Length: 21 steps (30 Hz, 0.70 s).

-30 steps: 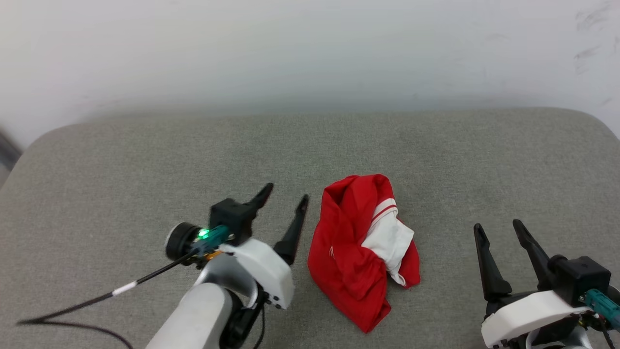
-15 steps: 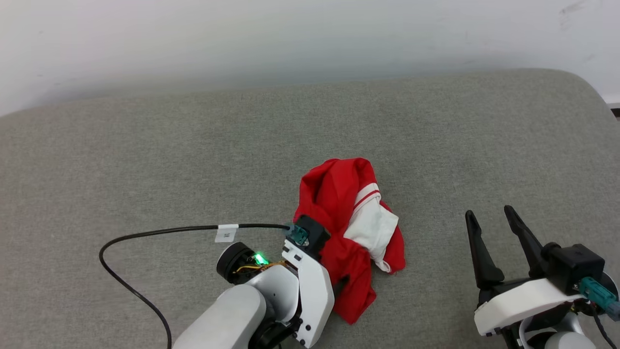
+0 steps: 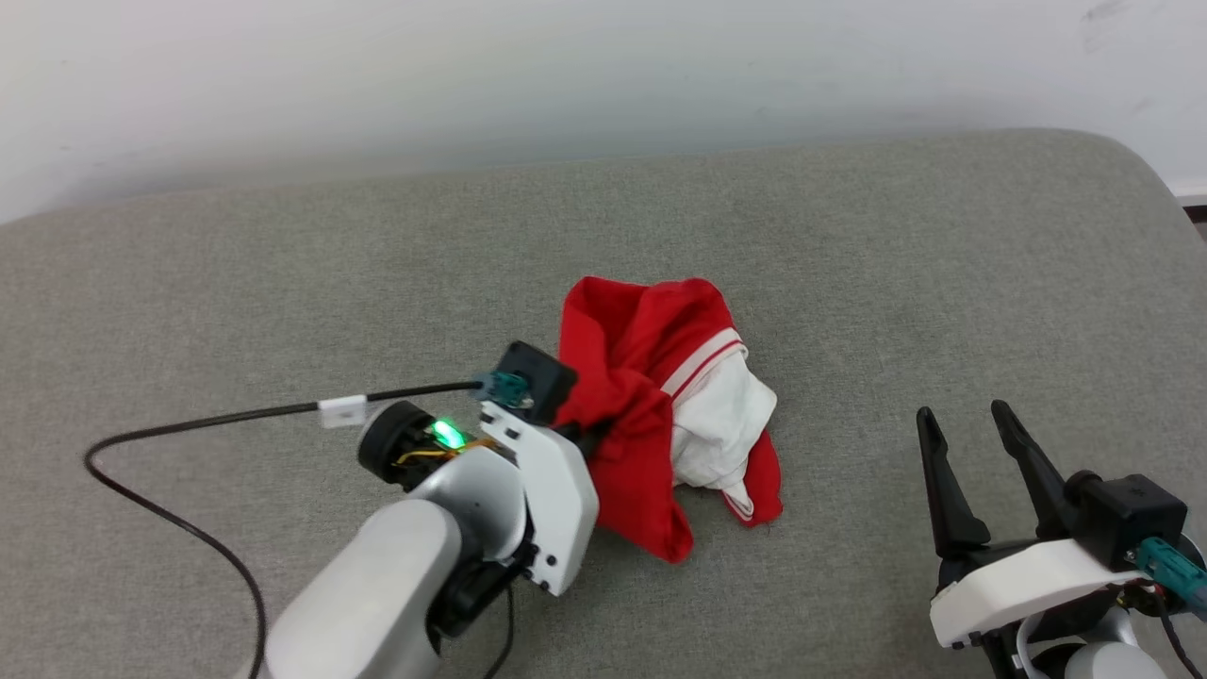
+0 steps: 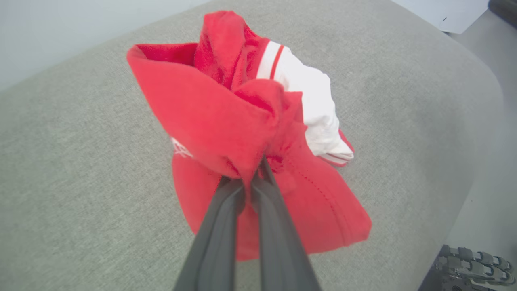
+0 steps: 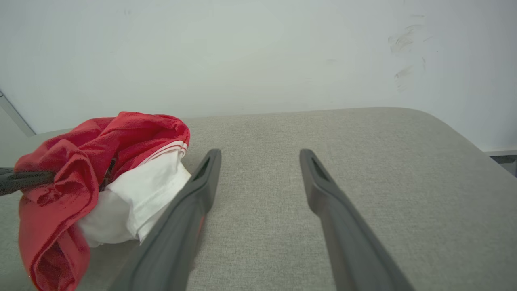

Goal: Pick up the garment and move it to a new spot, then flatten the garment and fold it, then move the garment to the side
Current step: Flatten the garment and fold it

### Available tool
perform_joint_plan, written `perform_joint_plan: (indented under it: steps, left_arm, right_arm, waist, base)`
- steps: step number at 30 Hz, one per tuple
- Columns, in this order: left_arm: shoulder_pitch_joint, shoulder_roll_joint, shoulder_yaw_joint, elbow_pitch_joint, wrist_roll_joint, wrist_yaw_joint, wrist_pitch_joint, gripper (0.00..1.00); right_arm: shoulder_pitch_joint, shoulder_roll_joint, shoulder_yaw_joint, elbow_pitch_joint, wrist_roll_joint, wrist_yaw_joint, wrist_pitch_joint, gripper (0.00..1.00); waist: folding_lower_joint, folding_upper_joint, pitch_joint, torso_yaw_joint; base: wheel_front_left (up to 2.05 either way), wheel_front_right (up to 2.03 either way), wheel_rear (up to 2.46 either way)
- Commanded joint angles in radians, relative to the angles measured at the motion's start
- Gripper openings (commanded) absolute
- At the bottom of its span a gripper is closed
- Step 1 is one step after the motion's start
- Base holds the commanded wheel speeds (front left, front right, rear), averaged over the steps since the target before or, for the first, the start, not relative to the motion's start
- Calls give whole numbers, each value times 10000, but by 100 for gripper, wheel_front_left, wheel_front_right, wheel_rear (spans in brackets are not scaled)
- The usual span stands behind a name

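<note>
Upholstery of grey woven cloth covers a broad, round-cornered cushion (image 3: 283,283) across the head view, backed by a plain pale wall (image 3: 566,75). Near the cushion's middle lies the garment (image 3: 632,377), a crumpled red jersey T-shirt with a white sleeve and red-and-white striped trim showing on its right side. The left gripper (image 3: 586,438) reaches into the garment's left edge, its fingertips buried in red folds, and a thin black cable (image 3: 189,420) with a white tag loops from its wrist over the cushion. The right gripper (image 3: 964,413) sits well apart at lower right, its 2 dark fingers spread. In the left wrist view, the left gripper (image 4: 252,178) has its fingers pressed together, pinching a bunched red fold of the garment (image 4: 210,113); pale floor (image 4: 492,141) shows beyond the cushion (image 4: 80,161). In the right wrist view, the right gripper (image 5: 260,152) is spread wide over the cushion (image 5: 262,202), holding nothing, with the garment (image 5: 80,169) at its left and faint scuffs on the wall (image 5: 242,52).
</note>
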Motion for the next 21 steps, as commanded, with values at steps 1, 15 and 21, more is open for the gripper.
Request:
perform_joint_plan:
  steps: [1, 15, 21]
  left_arm:
    - [64, 246, 199, -216, -8, 160, -73, 0]
    - [3009, 1965, 2766, -744, -1396, 2098, -330, 0]
    - [3510, 1705, 2975, 435, -1974, 1849, -715, 75]
  right_arm:
    - [30, 7, -44, 17, 64, -5, -48, 100]
    - [66, 8, -131, -176, -27, -5, 119, 100]
    - [15, 8, -150, -232, -98, -7, 188, 100]
  waist:
    - [-1, 0, -101, 111]
    - [-1, 0, -224, 631]
    - [-1, 0, -169, 716]
  base:
    - [0, 0, 0]
    - [0, 0, 0]
    - [0, 0, 0]
